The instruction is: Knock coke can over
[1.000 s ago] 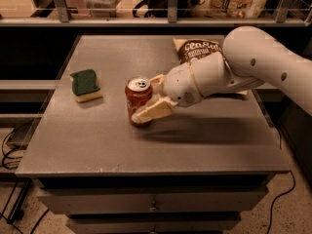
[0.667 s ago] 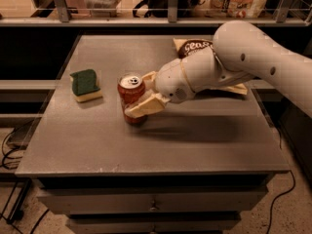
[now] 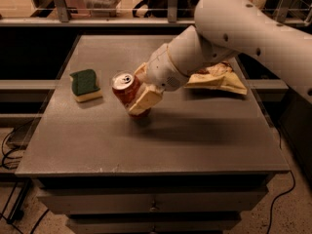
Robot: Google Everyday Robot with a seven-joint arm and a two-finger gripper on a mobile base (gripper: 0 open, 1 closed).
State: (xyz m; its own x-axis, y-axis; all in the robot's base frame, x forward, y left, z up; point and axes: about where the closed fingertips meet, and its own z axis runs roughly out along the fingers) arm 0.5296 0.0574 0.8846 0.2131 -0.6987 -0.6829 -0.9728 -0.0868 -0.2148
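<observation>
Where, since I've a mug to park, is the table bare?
Bare: table front, this side of the coke can, and back-left corner behind the sponge. Crowded: mid-table, where the claw meets the can, and around the chip bag.

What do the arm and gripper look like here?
Arm: glossy white, thick rounded segments, a few small dark dots on the shell, no cables showing. Gripper, at the coke can mid-table: white rounded wrist, two flat cream-tan fingers.

Grey table [image 3: 195,145] with drawers [image 3: 122,201], speckled floor [image 3: 295,218], black cables [image 3: 6,154].
</observation>
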